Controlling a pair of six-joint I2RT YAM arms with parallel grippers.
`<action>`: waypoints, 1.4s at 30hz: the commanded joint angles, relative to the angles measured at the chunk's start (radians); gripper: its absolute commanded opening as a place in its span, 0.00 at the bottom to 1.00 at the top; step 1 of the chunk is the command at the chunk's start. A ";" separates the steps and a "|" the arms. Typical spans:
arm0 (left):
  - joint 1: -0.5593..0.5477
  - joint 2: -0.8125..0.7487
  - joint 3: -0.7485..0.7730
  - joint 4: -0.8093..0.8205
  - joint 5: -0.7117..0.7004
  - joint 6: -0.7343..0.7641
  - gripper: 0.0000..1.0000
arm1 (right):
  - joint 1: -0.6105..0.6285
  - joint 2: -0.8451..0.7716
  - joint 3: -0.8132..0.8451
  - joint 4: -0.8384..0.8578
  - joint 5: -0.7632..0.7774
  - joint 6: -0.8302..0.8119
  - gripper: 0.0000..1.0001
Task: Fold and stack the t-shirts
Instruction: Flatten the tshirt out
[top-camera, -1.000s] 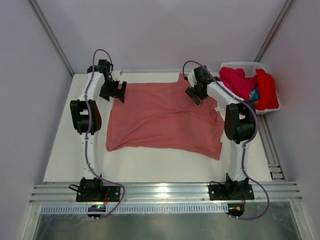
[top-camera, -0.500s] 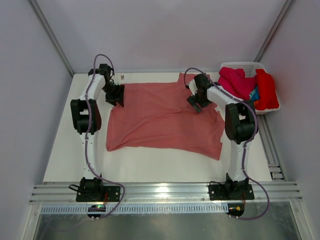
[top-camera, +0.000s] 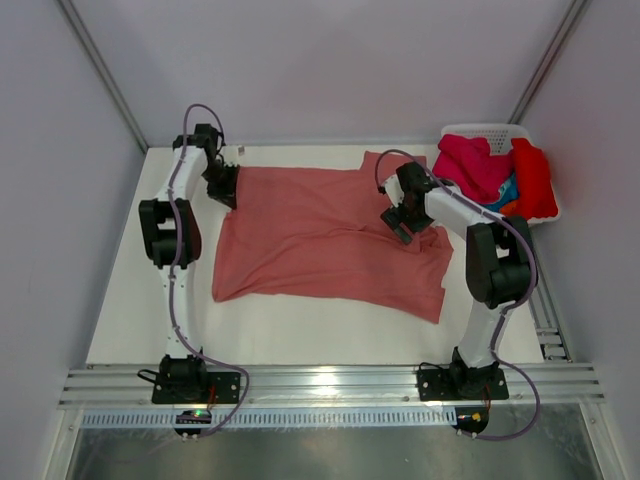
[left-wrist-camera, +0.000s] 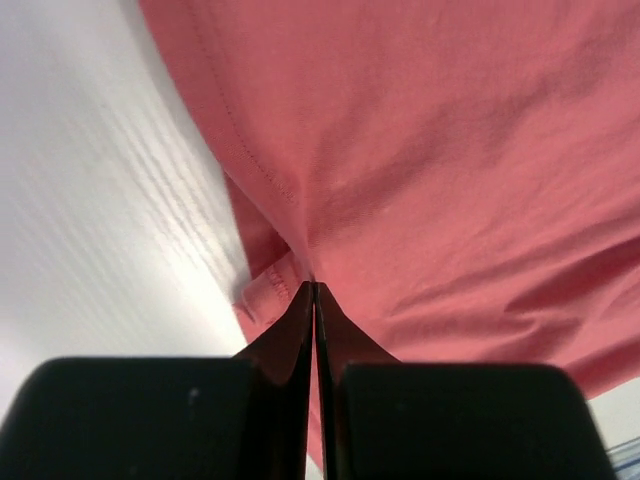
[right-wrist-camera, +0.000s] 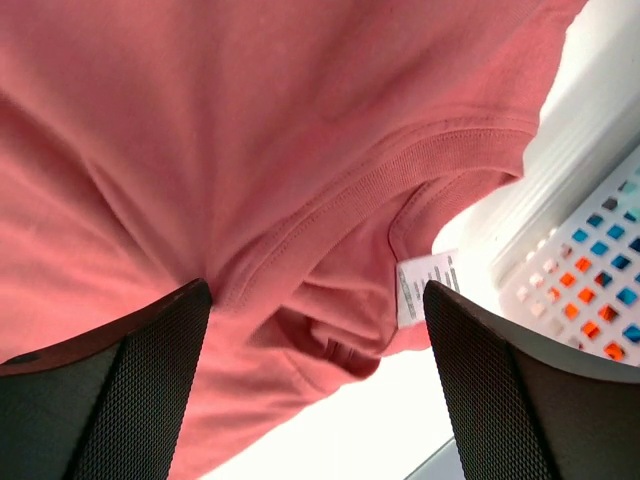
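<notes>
Left pincer clamps the salmon shirt; white basket holds bunched shirts.

1. A robotics lab cell, not a home — plain pale walls close in a white bench on three sides.
2. Metal struts run up the corners, and aluminium rails line the near edge.
3. A white left arm and right arm are bolted to those rails.
4. The only household things — a salmon t-shirt, a white basket of clothes — lie inside this bare rig.

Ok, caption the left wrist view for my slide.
Left claw pinched shut on the salmon t-shirt edge, white table alongside.
</notes>
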 joint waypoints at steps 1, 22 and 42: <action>0.014 -0.010 0.086 0.018 -0.043 0.005 0.00 | 0.002 -0.108 -0.040 -0.031 -0.035 -0.018 0.90; 0.071 -0.002 0.074 0.030 -0.112 0.002 0.12 | 0.002 -0.073 -0.001 0.070 0.175 -0.024 0.90; 0.123 -0.337 -0.411 -0.096 0.253 0.086 0.99 | 0.029 -0.212 -0.172 -0.099 -0.124 0.099 0.90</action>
